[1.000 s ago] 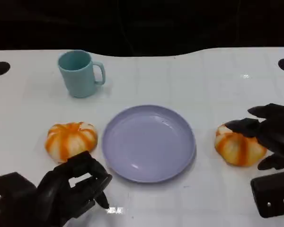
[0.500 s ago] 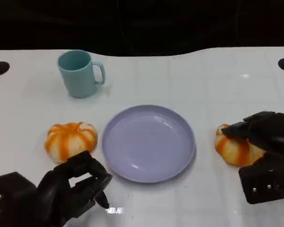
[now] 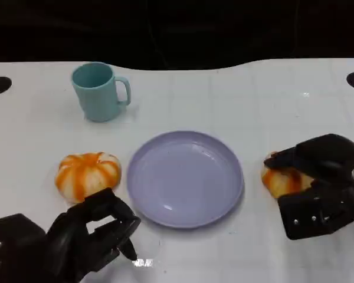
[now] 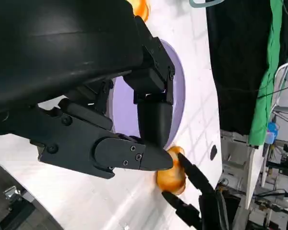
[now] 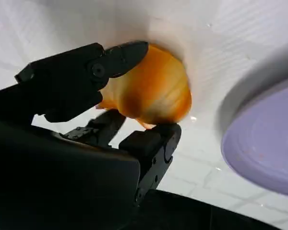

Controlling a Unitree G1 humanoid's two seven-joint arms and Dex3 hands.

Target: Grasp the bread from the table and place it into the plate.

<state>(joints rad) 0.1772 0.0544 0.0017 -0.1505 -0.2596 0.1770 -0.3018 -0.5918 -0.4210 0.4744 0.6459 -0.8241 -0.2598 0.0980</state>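
1. A white bench (image 3: 236, 94) runs under a dark background, with a black round mark at its far left edge and another at its far right edge.
2. At the near left, the left robot hand (image 3: 91, 233) rests low over the bench with its fingers curled inward and nothing in them; it is clenched.
3. Just beyond that hand lies an orange-striped bun (image 3: 87, 174), untouched, on the bench to the left of the plate.
4. Farther back on the left stands a teal mug (image 3: 98, 91), upright, handle pointing right.
5. In the middle sits the lilac plate (image 3: 186, 178), with nothing in it.
6. Right of the plate, near its rim but apart from it, is the bread (image 3: 283, 180), another orange-striped roll, still outside the plate.
7. The right robot hand (image 3: 318, 183) is grasping the bread: fingers arch over its top, and the right wrist view shows fingers pressed on opposite sides of the bread (image 5: 153, 96).
8. Whether the bread still touches the bench I cannot tell.
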